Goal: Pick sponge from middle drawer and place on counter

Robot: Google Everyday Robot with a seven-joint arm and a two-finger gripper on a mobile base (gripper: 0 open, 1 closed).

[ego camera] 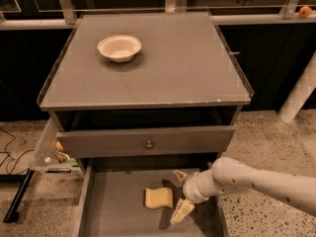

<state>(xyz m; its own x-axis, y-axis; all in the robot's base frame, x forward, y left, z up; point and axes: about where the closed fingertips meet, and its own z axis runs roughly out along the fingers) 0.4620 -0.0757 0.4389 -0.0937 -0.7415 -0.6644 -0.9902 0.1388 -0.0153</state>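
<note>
Sponge (159, 198), a soft pale-yellow pad, lies on the smooth middle drawer (113, 209) floor just beside my spread end effector (178, 194).

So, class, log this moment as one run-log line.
stage: pre-grasp | gripper: open, in middle drawer, right of sponge | sponge: on drawer floor, ungrasped | counter: holds white bowl
</note>
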